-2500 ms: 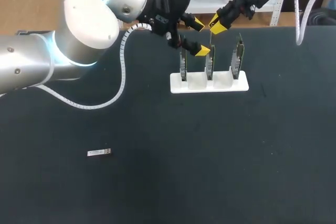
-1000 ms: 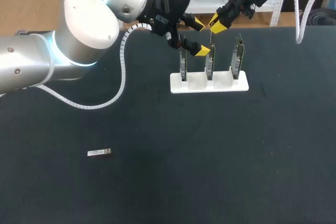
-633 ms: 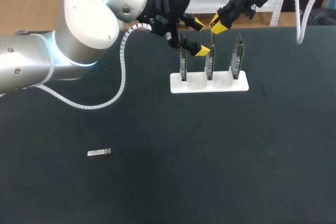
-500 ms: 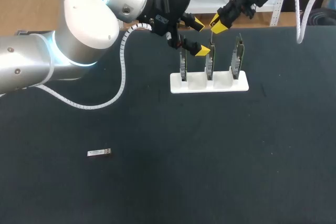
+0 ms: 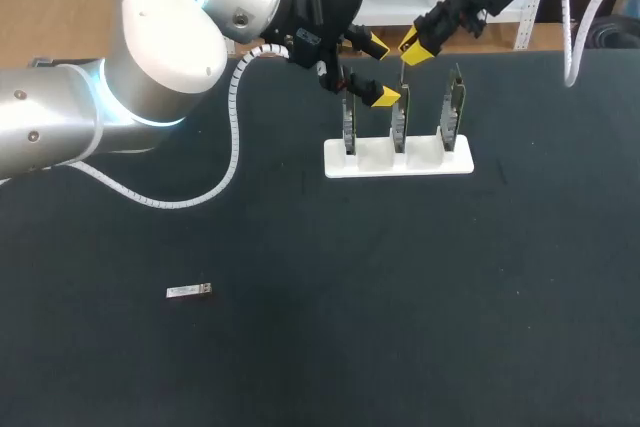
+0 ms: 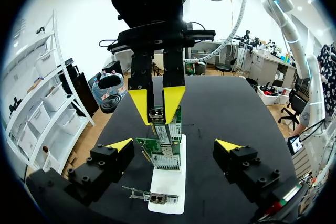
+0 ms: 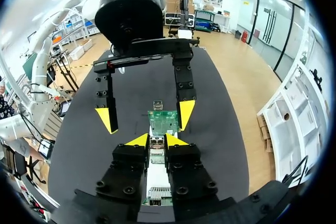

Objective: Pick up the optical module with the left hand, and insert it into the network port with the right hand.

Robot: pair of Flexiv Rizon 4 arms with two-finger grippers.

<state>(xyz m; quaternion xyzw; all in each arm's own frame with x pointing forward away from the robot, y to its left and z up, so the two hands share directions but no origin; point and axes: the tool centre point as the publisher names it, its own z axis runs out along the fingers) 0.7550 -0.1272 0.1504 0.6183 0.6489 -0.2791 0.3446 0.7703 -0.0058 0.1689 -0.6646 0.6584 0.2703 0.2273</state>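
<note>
Right fingers [image 7: 172,140] clenched on a module [image 6: 156,114], over the upright cards [image 6: 164,153]. Left fingers [image 6: 119,145] released, flanking the cards. Second module [image 5: 189,291] lies well apart on the surface [image 5: 420,297]. I judge it light, stiff and slick; grip the long sides.

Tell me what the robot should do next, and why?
Probably ease the right gripper down: it pinches an optical module just above the middle card in the white rack, and the left gripper stands open beside.
</note>
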